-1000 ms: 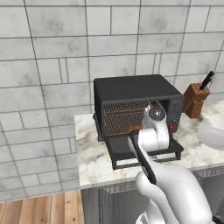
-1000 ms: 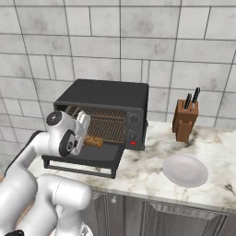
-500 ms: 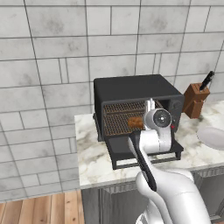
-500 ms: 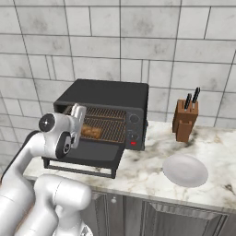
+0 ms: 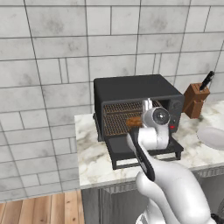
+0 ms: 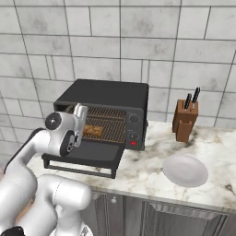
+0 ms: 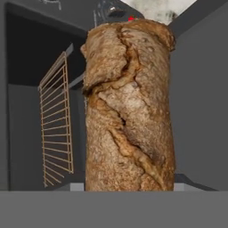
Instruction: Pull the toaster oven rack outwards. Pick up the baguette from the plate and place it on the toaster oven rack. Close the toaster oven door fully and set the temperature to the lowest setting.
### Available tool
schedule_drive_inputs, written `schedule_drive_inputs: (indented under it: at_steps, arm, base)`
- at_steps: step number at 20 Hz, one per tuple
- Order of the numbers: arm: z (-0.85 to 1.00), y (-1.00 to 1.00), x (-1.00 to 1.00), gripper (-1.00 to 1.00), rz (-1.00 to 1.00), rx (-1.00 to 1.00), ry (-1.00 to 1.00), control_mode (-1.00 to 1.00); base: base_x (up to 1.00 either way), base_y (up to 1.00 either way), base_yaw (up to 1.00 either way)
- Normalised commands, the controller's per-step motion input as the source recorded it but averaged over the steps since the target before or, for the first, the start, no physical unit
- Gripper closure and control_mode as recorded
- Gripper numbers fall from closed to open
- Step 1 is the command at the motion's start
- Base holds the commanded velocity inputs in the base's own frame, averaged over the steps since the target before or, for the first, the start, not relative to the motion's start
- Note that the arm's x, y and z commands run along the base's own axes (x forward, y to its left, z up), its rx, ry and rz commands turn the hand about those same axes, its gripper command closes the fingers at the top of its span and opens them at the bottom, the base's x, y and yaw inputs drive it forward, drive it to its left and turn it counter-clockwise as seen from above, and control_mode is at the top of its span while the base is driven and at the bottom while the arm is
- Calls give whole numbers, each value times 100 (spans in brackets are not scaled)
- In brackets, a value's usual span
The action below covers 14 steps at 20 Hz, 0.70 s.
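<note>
- The white arm's two-finger hand [image 6: 79,120] has pushed further in toward the black boxy toaster oven [image 6: 108,99] this past second, gripping the small orange-brown baguette [image 7: 129,107].
- The bread now hangs at the mouth of the cavity, over the copper wire-grid rack [image 5: 120,117], above the dropped dark grey door [image 6: 83,154].
- The round white plate [image 6: 185,169] lies bare on the marble desk [image 6: 152,168], so lowering and letting go looks next.

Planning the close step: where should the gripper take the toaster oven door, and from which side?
Take the toaster oven door by the bar handle along its front edge, from below and in front. The door lies flat open, so that bar is the outermost edge, clear of the rack.
</note>
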Motion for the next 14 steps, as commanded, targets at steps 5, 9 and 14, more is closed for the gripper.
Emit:
schedule_drive_inputs:
  at_steps: [5,9,14]
  arm:
    - [-46,0,30,100,7,0,0,-100]
    - [-48,0,26,100,7,0,-1,-100]
    - [-47,0,14,100,7,0,-4,-100]
  base:
    - [0,0,0]
    - [0,0,0]
    - [0,0,0]
